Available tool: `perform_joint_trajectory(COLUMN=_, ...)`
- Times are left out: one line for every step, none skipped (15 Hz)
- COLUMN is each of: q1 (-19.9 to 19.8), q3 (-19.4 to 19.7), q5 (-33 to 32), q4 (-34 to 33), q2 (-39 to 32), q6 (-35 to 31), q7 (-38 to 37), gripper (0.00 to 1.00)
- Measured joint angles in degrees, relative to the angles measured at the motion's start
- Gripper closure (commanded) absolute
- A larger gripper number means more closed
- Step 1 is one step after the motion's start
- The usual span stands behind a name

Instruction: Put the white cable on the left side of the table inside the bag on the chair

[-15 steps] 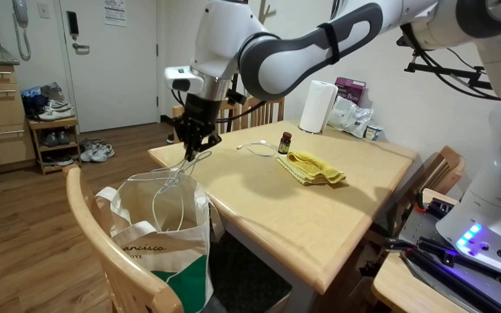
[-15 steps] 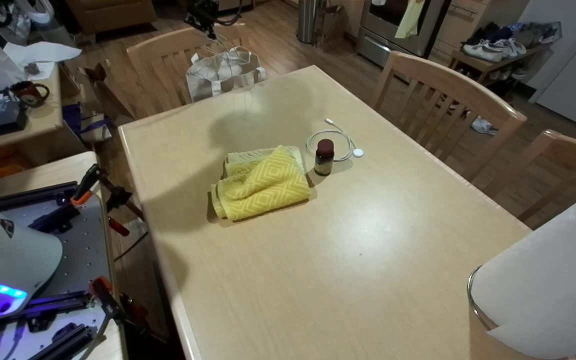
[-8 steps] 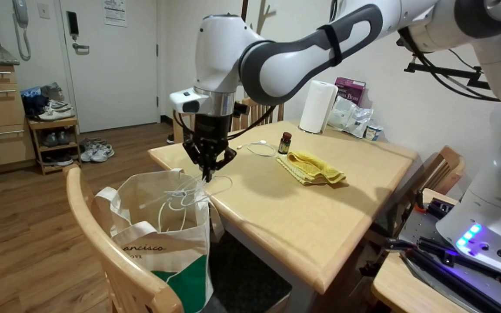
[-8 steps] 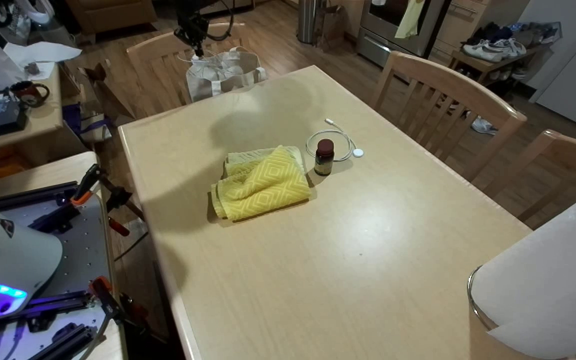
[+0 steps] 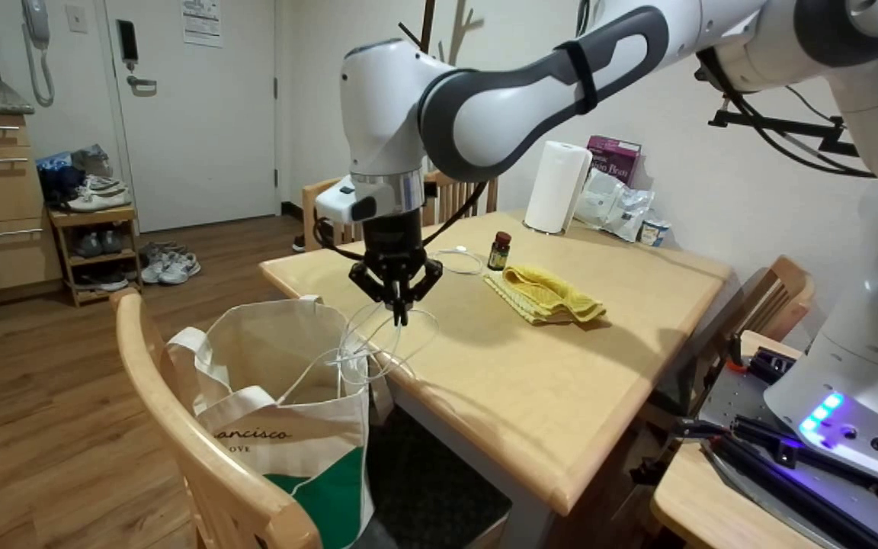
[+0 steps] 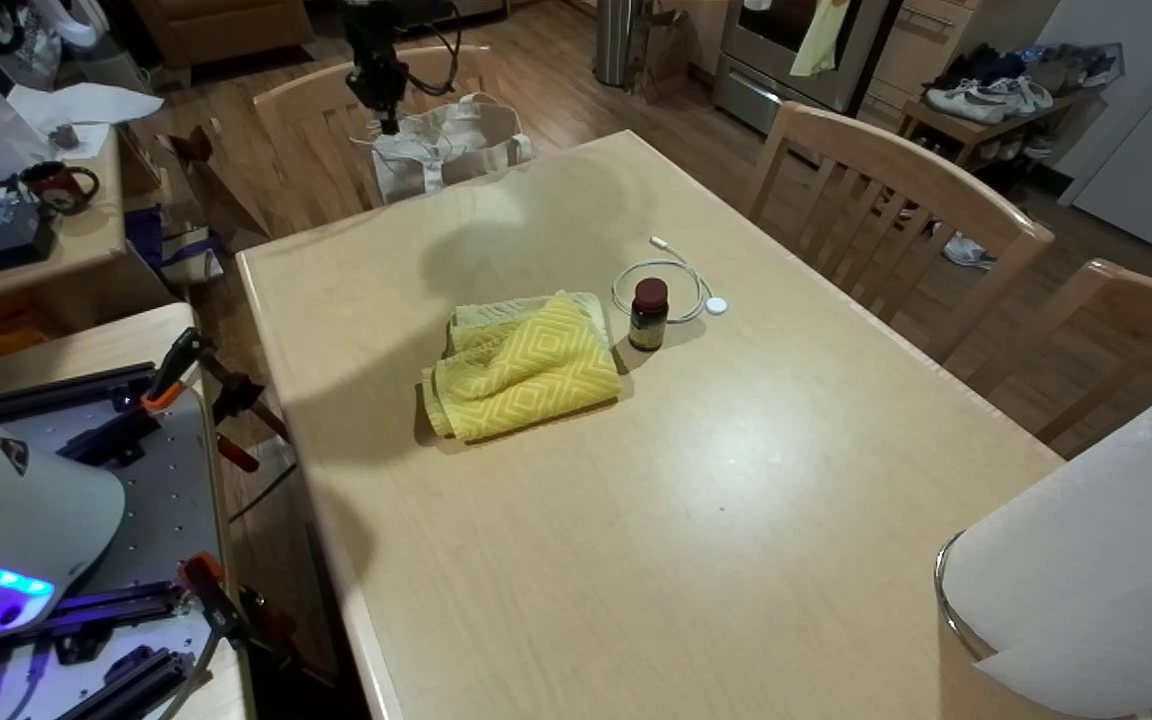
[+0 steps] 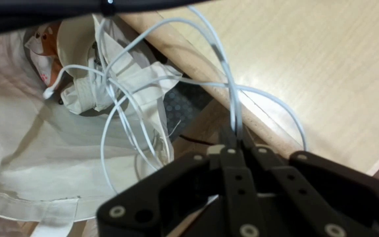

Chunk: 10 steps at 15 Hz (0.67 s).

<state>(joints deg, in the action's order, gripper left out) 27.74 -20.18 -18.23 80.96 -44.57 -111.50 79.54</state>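
Observation:
My gripper (image 5: 399, 314) is shut on a looped white cable (image 5: 353, 355), above the edge of the table between the bag and the tabletop. In the wrist view the fingertips (image 7: 237, 140) pinch the cable (image 7: 231, 89). Its loops spread over the bag opening and the table edge, and one end hangs over the bag. The cream and green bag (image 5: 321, 450) stands open on the chair (image 5: 151, 381); it also shows in the other views (image 6: 486, 160) (image 7: 61, 171). A coiled white cable with a round puck (image 6: 716, 305) lies on the table.
A brown bottle (image 6: 648, 318) stands beside the coiled cable. A folded yellow towel (image 6: 536, 370) lies near it. A paper towel roll (image 5: 557, 187) stands at the far side of the table (image 5: 477, 366). The bag holds white and orange items.
My gripper has moved from over the bag toward the table edge, lower and more upright. The held cable has moved with it, its loops now partly outside the bag opening.

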Motion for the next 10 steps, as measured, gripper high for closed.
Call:
perform_joint_trajectory(q1=0.1, q3=0.0, q5=-0.2, q4=-0.3, q2=0.0, q6=0.5, q7=2.3, gripper=0.97)
perform_joint_trajectory(q1=0.2, q3=0.0, q5=-0.7, q4=-0.8, q2=0.0, q6=1.0, q7=4.5, gripper=0.97)
perform_joint_trajectory(q1=0.4, q3=0.0, q5=-1.3, q4=-1.5, q2=0.0, q6=1.2, q7=6.5, gripper=0.97)
perform_joint_trajectory(q1=0.6, q3=0.0, q5=-2.3, q4=-2.2, q2=0.0, q6=1.2, q7=8.6, gripper=0.97)
perform_joint_trajectory(q1=1.0, q3=0.1, q5=-3.3, q4=-3.0, q2=0.1, q6=1.2, q7=10.6, gripper=0.97)
perform_joint_trajectory(q1=1.5, q3=0.1, q5=-4.2, q4=-3.8, q2=0.1, q6=1.2, q7=12.7, gripper=0.97)
perform_joint_trajectory(q1=2.1, q3=0.1, q5=-4.9, q4=-4.6, q2=0.1, q6=1.1, q7=14.7, gripper=0.97)
perform_joint_trajectory(q1=2.6, q3=0.1, q5=-5.2, q4=-5.4, q2=0.1, q6=1.1, q7=17.0, gripper=0.97)
perform_joint_trajectory(q1=3.1, q3=0.1, q5=-5.2, q4=-6.1, q2=0.1, q6=0.9, q7=19.5, gripper=0.97)
perform_joint_trajectory(q1=3.5, q3=0.0, q5=-5.2, q4=-6.7, q2=0.0, q6=0.9, q7=22.1, gripper=0.97)
